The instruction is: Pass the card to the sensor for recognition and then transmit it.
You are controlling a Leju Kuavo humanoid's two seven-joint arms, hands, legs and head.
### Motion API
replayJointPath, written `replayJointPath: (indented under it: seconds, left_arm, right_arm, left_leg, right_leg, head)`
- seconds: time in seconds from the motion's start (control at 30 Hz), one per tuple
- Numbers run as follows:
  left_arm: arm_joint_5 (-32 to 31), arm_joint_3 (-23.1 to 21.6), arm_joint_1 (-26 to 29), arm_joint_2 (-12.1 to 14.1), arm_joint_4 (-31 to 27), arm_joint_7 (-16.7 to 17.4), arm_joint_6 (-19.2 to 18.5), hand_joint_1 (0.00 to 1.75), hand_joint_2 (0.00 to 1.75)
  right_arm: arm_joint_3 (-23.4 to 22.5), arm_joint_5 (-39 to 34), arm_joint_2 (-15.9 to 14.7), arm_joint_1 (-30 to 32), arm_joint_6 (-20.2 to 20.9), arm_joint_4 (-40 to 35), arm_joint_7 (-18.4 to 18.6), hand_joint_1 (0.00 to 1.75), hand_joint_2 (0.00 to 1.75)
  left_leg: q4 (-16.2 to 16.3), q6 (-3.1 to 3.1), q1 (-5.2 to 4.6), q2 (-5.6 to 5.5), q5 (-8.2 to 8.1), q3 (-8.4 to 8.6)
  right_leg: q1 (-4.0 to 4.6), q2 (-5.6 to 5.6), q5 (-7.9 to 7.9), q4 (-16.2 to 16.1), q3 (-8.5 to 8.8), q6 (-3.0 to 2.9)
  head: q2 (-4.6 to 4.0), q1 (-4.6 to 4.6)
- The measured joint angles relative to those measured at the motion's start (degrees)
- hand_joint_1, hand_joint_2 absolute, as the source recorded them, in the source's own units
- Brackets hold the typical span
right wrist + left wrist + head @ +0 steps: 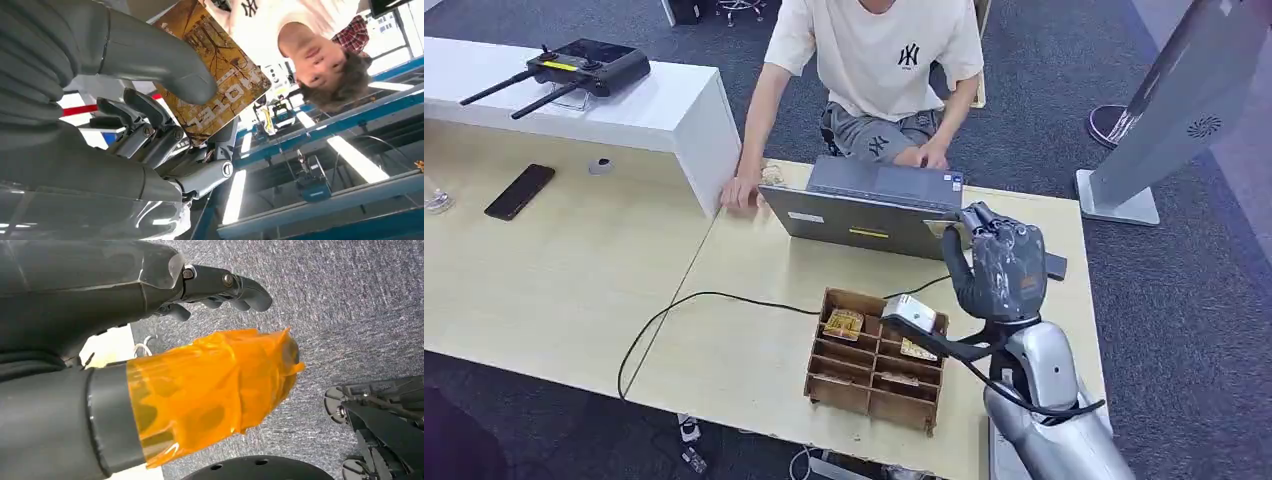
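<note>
Right hand (pixel 996 262) is nearest, raised over the right end of the desk (pixel 574 290), thumb and fingers (pixel 150 112) pinching a brown printed card (pixel 220 80) by one edge, held up toward the person (pixel 874 70) seated at the far side. Left to right on the desk: wooden compartment box (pixel 869 375) with more cards, white sensor (pixel 908 315) apart from it at the near edge, mostly under the right arm, laptop (pixel 864 215) beyond. Left hand (pixel 220 287) hangs over carpet, fingers curled in, holding nothing.

Risks: edge-only pinch looks shallow, card may slip or twist at hand-off; wrist near the laptop lid and a cable (pixel 724 300), a swing could snag either.
</note>
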Motion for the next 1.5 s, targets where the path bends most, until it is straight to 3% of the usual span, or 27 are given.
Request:
replayJointPath:
  seconds: [0.17,0.4,0.6,0.8,0.97,1.27,1.5]
  left_arm:
    - [0.3,0.0,0.1,0.0,0.0,0.0,0.2,0.00,0.00]
    - [1.3,0.0,0.4,-0.1,0.0,0.0,0.3,0.00,0.00]
    - [2.1,0.0,0.6,-0.2,0.0,-0.2,0.4,0.00,0.00]
    - [2.1,0.1,0.7,-0.2,0.0,-0.2,0.4,0.00,0.00]
    - [3.4,0.3,1.2,-0.7,0.0,-0.4,1.0,0.00,0.00]
    - [6.2,2.3,1.9,-1.4,0.0,-0.5,1.4,0.00,0.00]
    - [7.7,3.8,2.2,-1.9,-0.1,-0.5,1.2,0.00,0.00]
  right_arm:
    - [-1.5,-4.0,0.5,1.5,0.3,-2.8,-0.3,1.75,1.75]
    - [-4.8,-14.1,1.1,4.8,4.1,-8.4,-1.7,1.75,1.75]
    - [-8.2,-18.2,1.1,8.4,4.2,-13.1,-3.0,1.75,1.75]
    - [-8.5,-18.6,1.1,8.7,4.2,-13.5,-3.1,1.75,1.75]
    - [-15.3,-24.3,1.2,17.4,3.1,-22.3,-5.9,1.75,1.75]
    - [-18.5,-26.8,1.2,25.4,4.2,-26.7,-6.9,1.75,1.75]
    - [-21.4,-30.8,1.0,31.8,7.7,-27.7,-4.5,1.75,1.75]
  left_leg:
    - [0.0,0.00,0.00,0.00,0.00,0.00]
    - [0.0,0.00,0.00,0.00,0.00,-0.01]
    - [0.0,0.00,0.00,-0.01,0.00,-0.01]
    - [0.0,0.00,0.00,-0.01,-0.01,-0.01]
    - [0.0,0.01,0.00,-0.01,-0.04,-0.01]
    - [0.0,0.01,0.00,-0.01,-0.05,-0.01]
    - [0.0,0.02,-0.01,-0.01,-0.06,-0.02]
  right_leg:
    - [0.00,0.01,0.00,0.0,-0.01,0.00]
    - [0.00,0.00,0.00,0.0,-0.01,0.00]
    - [0.00,-0.01,0.00,0.0,-0.01,0.00]
    - [0.00,-0.01,0.00,0.0,-0.01,0.00]
    - [0.00,-0.01,-0.01,0.0,-0.02,0.00]
    - [0.00,-0.01,-0.02,0.0,-0.02,0.00]
    - [-0.01,-0.01,-0.04,0.0,-0.03,0.02]
  head:
    - [0.00,0.02]
    - [0.00,0.00]
    - [0.00,0.00]
    - [0.00,0.00]
    - [0.00,0.00]
    - [0.00,0.00]
    - [0.00,0.00]
